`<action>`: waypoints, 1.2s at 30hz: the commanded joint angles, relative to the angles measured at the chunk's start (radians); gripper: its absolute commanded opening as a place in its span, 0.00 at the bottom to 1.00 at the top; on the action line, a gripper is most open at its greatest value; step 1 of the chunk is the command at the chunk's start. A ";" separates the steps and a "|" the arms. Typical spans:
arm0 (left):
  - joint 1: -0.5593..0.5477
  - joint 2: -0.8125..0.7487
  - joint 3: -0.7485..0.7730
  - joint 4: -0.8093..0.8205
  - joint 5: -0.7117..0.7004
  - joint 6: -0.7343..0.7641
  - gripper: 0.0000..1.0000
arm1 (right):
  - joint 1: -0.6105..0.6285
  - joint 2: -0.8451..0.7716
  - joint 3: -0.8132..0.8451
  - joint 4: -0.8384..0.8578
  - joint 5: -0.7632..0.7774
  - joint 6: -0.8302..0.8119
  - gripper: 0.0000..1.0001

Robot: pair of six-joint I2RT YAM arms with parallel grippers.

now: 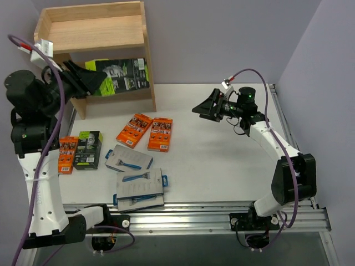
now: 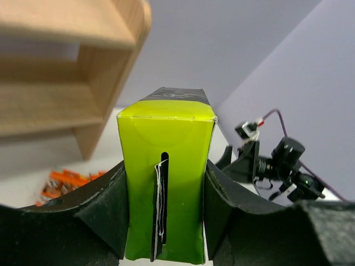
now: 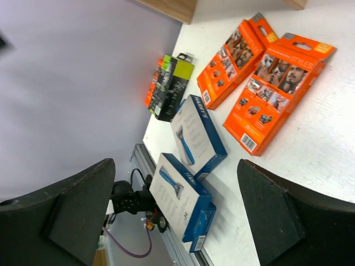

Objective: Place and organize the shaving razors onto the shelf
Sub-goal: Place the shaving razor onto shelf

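**A:** Now, which pack was being handled, and by which claw?

**B:** A black box with lime-green sides (image 2: 166, 127) was seen clamped by its green end in the left gripper (image 2: 165, 188). Nothing was caught between the widely parted fingers of the right gripper (image 1: 201, 108), which was hung over the far right of the table (image 1: 222, 160).

**A:** And how was that box set against the shelf (image 1: 94, 33)?

**B:** It was held at the mouth of the lower tier, with its long axis stretched rightward from the claw along the tier. Whether it was resting on the board could not be told.

**A:** What else was to be shelved?

**B:** Orange packs (image 1: 134, 129), a second black box (image 1: 88, 149) and grey cards (image 1: 128, 159) were laid on the near left of the table. They were judged nearer to the left arm, though the right claw was the free one.
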State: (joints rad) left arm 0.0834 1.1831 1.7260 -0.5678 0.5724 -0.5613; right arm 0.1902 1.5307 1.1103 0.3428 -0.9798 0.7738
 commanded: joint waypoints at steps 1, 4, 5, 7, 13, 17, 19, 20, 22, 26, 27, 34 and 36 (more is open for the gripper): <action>0.006 0.041 0.187 -0.055 -0.126 0.047 0.02 | -0.005 -0.053 0.023 -0.090 0.036 -0.099 0.87; 0.007 0.122 0.325 -0.085 -0.181 0.058 0.02 | -0.003 -0.055 0.023 -0.126 0.055 -0.129 0.87; 0.007 0.137 0.355 -0.086 -0.213 0.066 0.02 | -0.005 -0.058 0.022 -0.133 0.056 -0.136 0.87; 0.007 0.182 0.418 -0.076 -0.252 0.078 0.02 | -0.005 -0.066 0.023 -0.149 0.067 -0.154 0.87; 0.006 0.273 0.504 0.006 -0.362 0.139 0.02 | -0.003 -0.089 0.019 -0.188 0.099 -0.199 0.87; 0.003 0.276 0.411 0.173 -0.410 0.185 0.02 | -0.002 -0.095 0.022 -0.206 0.127 -0.223 0.87; 0.004 0.285 0.382 0.238 -0.451 0.219 0.02 | 0.002 -0.093 0.029 -0.221 0.138 -0.238 0.87; 0.006 0.291 0.383 0.249 -0.453 0.225 0.02 | 0.003 -0.092 0.034 -0.237 0.145 -0.252 0.87; 0.006 0.317 0.417 0.258 -0.463 0.233 0.02 | 0.011 -0.090 0.046 -0.254 0.161 -0.268 0.87; 0.007 0.363 0.527 0.220 -0.396 0.199 0.02 | 0.034 -0.089 0.046 -0.268 0.182 -0.288 0.88; 0.006 0.375 0.549 0.197 -0.391 0.189 0.02 | 0.035 -0.087 0.045 -0.268 0.184 -0.292 0.88; 0.007 0.398 0.589 0.232 -0.425 0.201 0.02 | 0.051 -0.049 0.060 -0.283 0.207 -0.321 0.88; 0.007 0.415 0.574 0.262 -0.459 0.227 0.02 | 0.054 -0.040 0.063 -0.289 0.216 -0.329 0.88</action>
State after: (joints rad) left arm 0.0868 1.6138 2.2879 -0.5022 0.1631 -0.3569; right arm 0.2375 1.4796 1.1259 0.0612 -0.7826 0.4789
